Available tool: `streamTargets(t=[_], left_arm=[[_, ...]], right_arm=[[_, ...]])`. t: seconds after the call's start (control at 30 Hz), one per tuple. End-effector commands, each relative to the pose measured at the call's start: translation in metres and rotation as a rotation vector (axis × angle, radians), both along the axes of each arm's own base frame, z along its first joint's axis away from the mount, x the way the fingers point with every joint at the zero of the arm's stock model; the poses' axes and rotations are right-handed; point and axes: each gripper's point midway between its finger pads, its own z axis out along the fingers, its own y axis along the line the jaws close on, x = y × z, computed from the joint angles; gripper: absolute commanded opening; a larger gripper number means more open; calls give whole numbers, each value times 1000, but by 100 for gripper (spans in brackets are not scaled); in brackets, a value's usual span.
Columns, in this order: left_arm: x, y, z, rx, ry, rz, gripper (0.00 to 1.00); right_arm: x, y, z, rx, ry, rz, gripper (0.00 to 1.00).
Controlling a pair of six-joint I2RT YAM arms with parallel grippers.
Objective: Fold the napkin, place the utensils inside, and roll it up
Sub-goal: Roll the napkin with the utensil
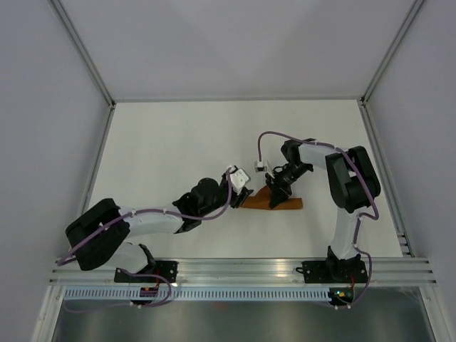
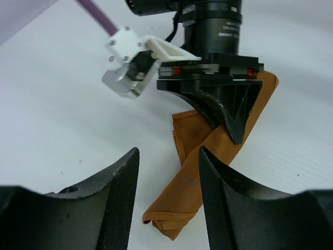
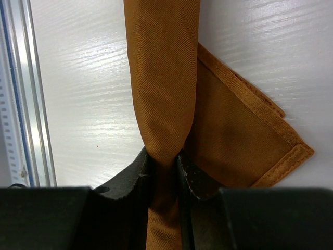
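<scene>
On the table (image 1: 178,142) the napkin (image 3: 164,78) lies as a narrow roll, one corner flap loose; the right gripper (image 3: 162,172) clenches its middle; the left gripper (image 2: 167,153), just beside one end, is released, grasping nothing; no knife shows. A pull could unwind the roll; open room surrounds the napkin.

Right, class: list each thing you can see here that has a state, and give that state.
napkin: rolled into a narrow tube, one corner flap loose, resting on the table.
left gripper: open, gripping nothing.
right gripper: shut on the napkin, pinching the roll.
</scene>
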Motion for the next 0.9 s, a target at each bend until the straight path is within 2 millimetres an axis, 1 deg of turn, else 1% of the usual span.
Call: streamTargets(t=[0.0,0.03,0.07,0.1,0.13,0.17,0.2,0.23,0.27,0.37,0.57,0.63,0.67,0.87], left_arm=[[15,-2,12,164,-271,32,55],[8,-11,-1,213,-278,-4,56],[6,-17,-2,240,-297,-24,57],[0,-24,-18,309,-318,-67,61],[-2,-28,-24,339,-325,-86,62],[-2,-36,-25,361,-340,-101,62],[-3,-38,-33,408,-359,-125,62],[-7,-44,-36,422,-372,-147,64],[-7,-49,-44,446,-375,-167,65],[-14,-62,-58,482,-371,-246,65],[-25,-76,-78,517,-354,-353,65],[-28,-77,-84,522,-339,-375,65],[-32,-79,-88,519,-323,-402,66],[-34,-81,-107,553,-280,-429,66]], right_arm=[[-8,-16,-31,-73,38,72,22],[-5,-15,-32,-73,42,71,22],[-5,-16,-33,-78,51,72,22],[-5,-17,-35,-86,57,71,22],[-3,-17,-35,-89,52,69,22],[-2,-17,-37,-93,48,66,22],[-1,-17,-37,-97,47,63,22],[-1,-17,-37,-99,45,65,22],[0,-18,-38,-99,44,63,22],[1,-18,-41,-105,46,59,22],[1,-20,-44,-116,59,55,22],[2,-20,-45,-118,59,53,22],[1,-20,-45,-119,62,52,22],[2,-21,-46,-121,67,50,23]])
